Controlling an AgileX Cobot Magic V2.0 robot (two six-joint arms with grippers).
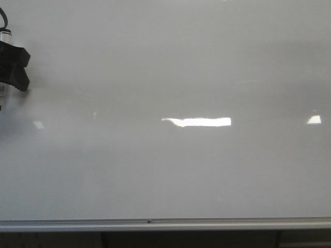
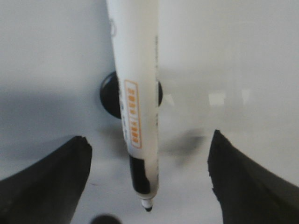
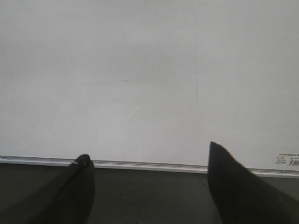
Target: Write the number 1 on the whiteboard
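Front view: where is the whiteboard?

It fills nearly the whole frame. The whiteboard (image 1: 165, 62) is glossy grey-white with a bright glare (image 1: 199, 122) near the middle, and a silver rail (image 1: 207, 223) runs along its near edge.

Any writing on it?

The right wrist view shows a faint line (image 3: 196, 88), thin and upright, well up from the rail. I cannot tell whether it is marker ink.

Where is the left arm?

Its black end (image 1: 13, 64) pokes in at the far left edge of the front view, over the board's surface. A silver collar and a cable sit above it.

And its end effector?

The left end effector (image 2: 149, 137) is partly open and faces the board. A marker (image 2: 135, 70) lies between the two dark fingers (image 2: 46, 186), and neither of them touches it. The barrel is white with orange print, the cap is off and the black tip (image 2: 148, 206) points down. A black disc (image 2: 108, 95) shows behind the barrel. Whether the tip meets the board I cannot tell.

The right one?

The right end effector (image 3: 148, 151) is open, with nothing between its fingers. They hang over the rail and the dark strip beyond it. A small label (image 3: 286, 161) sits at the board's corner.
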